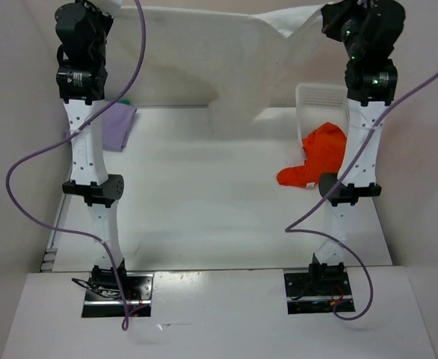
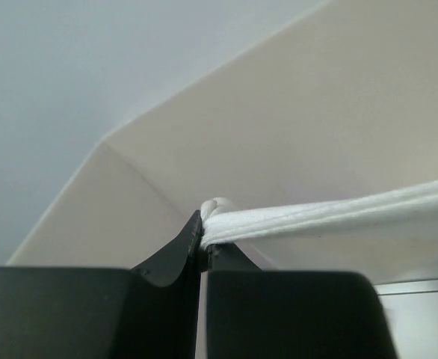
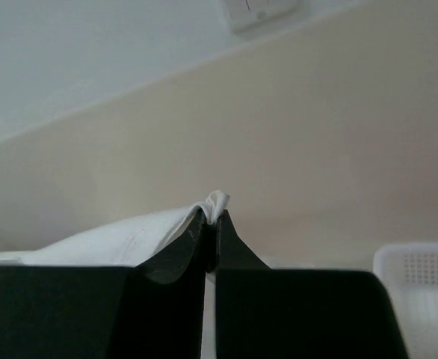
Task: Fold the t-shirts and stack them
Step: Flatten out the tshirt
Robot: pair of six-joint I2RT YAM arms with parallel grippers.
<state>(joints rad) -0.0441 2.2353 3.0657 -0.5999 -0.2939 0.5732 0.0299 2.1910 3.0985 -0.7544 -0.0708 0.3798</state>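
Two arms stand raised above the far edge of the white bench (image 1: 196,194), and between them hangs the plain white cloth t-shirt (image 1: 204,52), spread like washing on a line. The left end effector (image 2: 202,224) is clamped right down on a bunched fold of the white fabric, and the cloth runs off taut to one side. The right end effector (image 3: 213,213) is pinched just as tight, with a small tuft of the same shirt poking out above its tips. Holding it by two points, I'd say, lets its own weight pull the creases out and squares it up before it is laid flat for folding.

The shirt's long axis, along the held top edge, runs left to right, parallel to the bench's far edge. The body drops from there toward the bench, lowest a little right of centre. Whether hem or shoulders are uppermost I cannot tell.

Near the far left corner the lavender-purple cloth t-shirt (image 1: 118,123) lies flat, with a sliver of the green cloth t-shirt (image 1: 127,101) showing at its far side; that looks like the stacking spot. By the right edge the crumpled orange-red cloth t-shirt (image 1: 320,153) spills over the near rim of the white plastic mesh basket (image 1: 320,96), not yet folded.
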